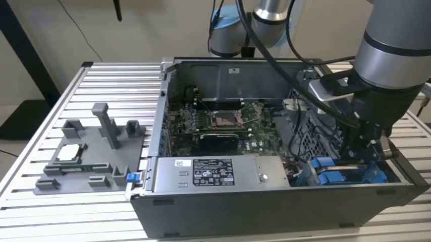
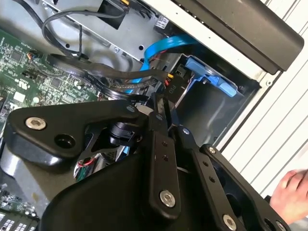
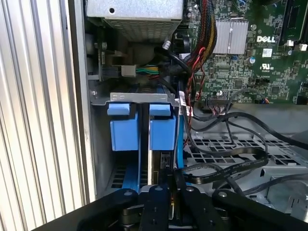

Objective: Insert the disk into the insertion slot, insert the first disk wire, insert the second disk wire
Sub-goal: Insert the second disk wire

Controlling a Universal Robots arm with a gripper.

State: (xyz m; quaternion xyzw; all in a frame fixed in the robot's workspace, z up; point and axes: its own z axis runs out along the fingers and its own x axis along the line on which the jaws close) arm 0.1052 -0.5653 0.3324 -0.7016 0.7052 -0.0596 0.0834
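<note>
The exterior view took in the whole open computer case on the slatted surface, with a grey fixture right beside it at that view's left, and the arm reaching down into the case corner at its right. The hand hung just above the blue carriers of the insertion slot. The first wrist view looked straight into the insertion slot: two blue carrier tabs side by side under a grey metal bracket, the disk standing edge-on just beyond the hand. Black cables lay beside it. The second wrist view caught a person's hand at the edge, outside the case. The hand had its fingers pressed nearly together; whether they pinched anything I could not tell.
</note>
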